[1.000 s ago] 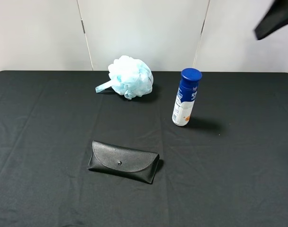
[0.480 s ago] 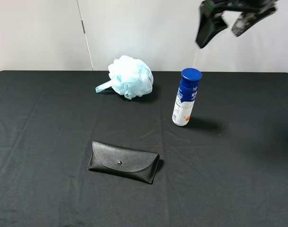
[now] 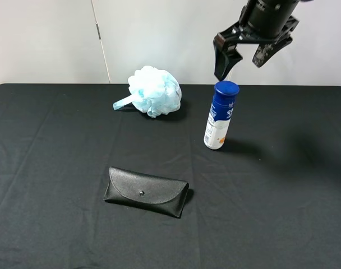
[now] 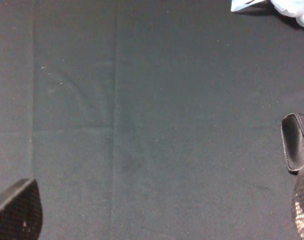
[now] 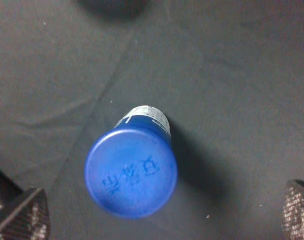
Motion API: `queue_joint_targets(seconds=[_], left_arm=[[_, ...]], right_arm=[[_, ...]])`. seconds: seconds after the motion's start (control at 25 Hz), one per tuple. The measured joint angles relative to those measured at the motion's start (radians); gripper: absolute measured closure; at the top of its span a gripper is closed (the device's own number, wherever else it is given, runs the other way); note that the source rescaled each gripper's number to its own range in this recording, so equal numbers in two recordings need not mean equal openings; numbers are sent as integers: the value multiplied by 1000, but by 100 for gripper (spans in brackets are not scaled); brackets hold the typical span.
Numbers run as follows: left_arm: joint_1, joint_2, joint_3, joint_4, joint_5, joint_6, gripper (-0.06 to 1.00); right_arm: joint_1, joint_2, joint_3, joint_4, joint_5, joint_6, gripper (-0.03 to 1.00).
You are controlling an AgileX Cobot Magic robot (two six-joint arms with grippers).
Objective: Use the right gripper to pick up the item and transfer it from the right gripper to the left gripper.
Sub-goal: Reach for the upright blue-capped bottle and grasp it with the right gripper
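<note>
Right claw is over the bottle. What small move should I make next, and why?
Probably lower the right gripper straight down: its jaws stand open above the upright white bottle with dark blue cap, which lies between its fingertips in the wrist view, untouched.

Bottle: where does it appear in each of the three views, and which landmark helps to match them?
Exterior high: bottle upright, right of centre, below the right gripper.
Left wrist: not in it; only the pouf's edge and the case show.
Right wrist: near the middle, seen from above, blue cap towards the camera.
Shared landmark: the black cloth; the cap links exterior and right wrist.
</note>
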Motion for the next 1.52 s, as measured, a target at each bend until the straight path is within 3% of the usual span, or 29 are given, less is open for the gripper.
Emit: queue_joint_targets(seconds=[1.52], left_arm=[[0,0,0,0,0,0,-6]], right_arm=[[0,234,-3,55,-1,7,-3]])
